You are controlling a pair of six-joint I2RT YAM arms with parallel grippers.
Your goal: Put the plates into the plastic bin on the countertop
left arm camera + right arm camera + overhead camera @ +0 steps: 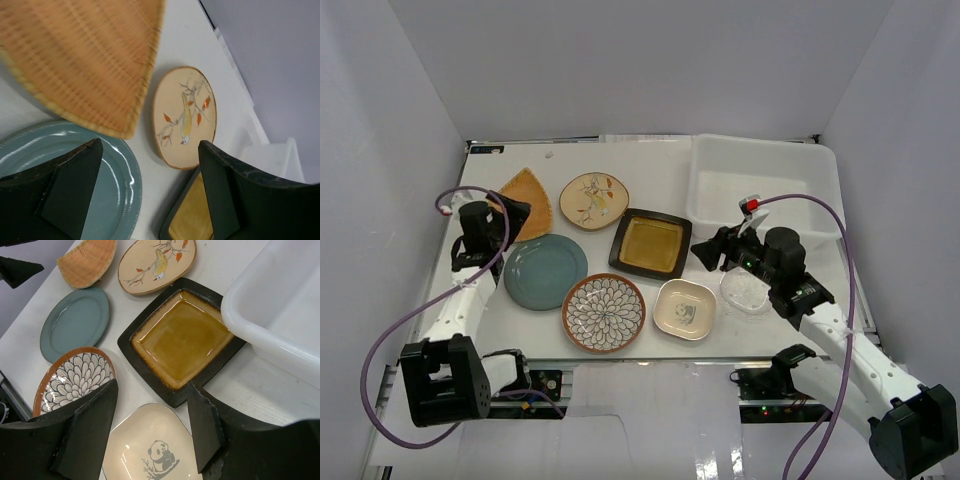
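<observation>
On the countertop (665, 158) lie the plates: wooden fan (527, 196), cream bird plate (593, 200), black square amber-centred plate (651, 243), teal round (545, 271), petal-patterned (604, 312), cream rounded-square with a panda (685, 309), and clear glass (745, 290). The white plastic bin (765, 180) stands empty at the back right. My left gripper (510, 215) is open and empty between fan and teal plate; its wrist view (149, 150) shows the bird plate (184, 117) ahead. My right gripper (705, 250) is open and empty, over the gap between black plate (182, 337) and panda plate (150, 445).
White walls close in the table on the left, back and right. Purple cables (835, 225) loop from both arms. The bin's rim (265, 332) sits just behind the right gripper. The table's near edge runs below the petal plate.
</observation>
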